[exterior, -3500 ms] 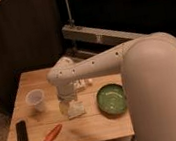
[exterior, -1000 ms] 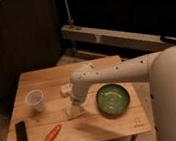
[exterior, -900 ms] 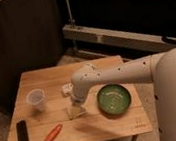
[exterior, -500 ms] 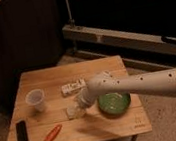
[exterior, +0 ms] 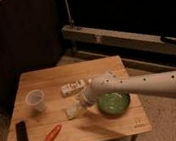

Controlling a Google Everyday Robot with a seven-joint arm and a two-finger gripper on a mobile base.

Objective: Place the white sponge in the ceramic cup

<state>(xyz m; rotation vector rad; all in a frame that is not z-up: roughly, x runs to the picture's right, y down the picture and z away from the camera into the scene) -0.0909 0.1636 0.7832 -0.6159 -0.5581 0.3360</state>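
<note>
The white sponge (exterior: 71, 111) lies flat on the wooden table (exterior: 106, 127), a little left of its middle. The ceramic cup (exterior: 34, 100) stands upright near the table's left side, about a hand's width up and left of the sponge. My white arm reaches in from the right, and my gripper (exterior: 81, 105) is low at the sponge's right edge. I cannot tell whether it touches the sponge. The cup's inside shows nothing I can make out.
A wide green bowl (exterior: 114, 103) sits just right of the gripper, partly under my arm. A white blocky piece with dark marks (exterior: 72, 87) lies behind the sponge. An orange carrot (exterior: 52, 135) and a black phone (exterior: 21, 133) lie at the front left. Dark shelving stands behind the table.
My arm's base and body have drawn back to the right, so the arm now stretches out longer over the bowl. The gripper has stayed by the sponge. The sponge and cup have not moved.
</note>
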